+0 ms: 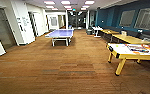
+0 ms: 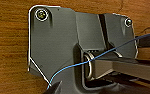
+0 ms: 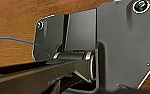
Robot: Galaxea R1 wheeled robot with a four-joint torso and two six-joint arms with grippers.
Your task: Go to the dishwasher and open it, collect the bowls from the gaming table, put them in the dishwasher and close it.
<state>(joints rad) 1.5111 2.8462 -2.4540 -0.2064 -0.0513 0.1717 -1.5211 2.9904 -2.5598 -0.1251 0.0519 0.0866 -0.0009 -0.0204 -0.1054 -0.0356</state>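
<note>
Yellow gaming table [image 1: 131,53] w/ a flat white top, colourful graphics at centre, a black slot in its near end and slanted yellow legs, stands at the right of the head view on the floor. Beyond it along the right wall: a row of long flat yellow-topped tables [image 1: 127,38], under dark teal wall [image 1: 108,16] w/ pale framed panels. Mid-room, well apart from the gaming table, a pale blue table-tennis table [image 1: 61,33] on white legs. Floor: brown carpet [image 1: 66,70] in striped plank-like bands, matte. Left side: white walls and a grey door [image 1: 1,27]. Ceiling has rows of rectangular light panels [image 1: 66,3]. Both wrist views: dark robot plate over the same brown carpet, thin blue cable [image 2: 73,66] curving across. Left and right claws: can't tell how far open, nor whether either holds anything.
</note>
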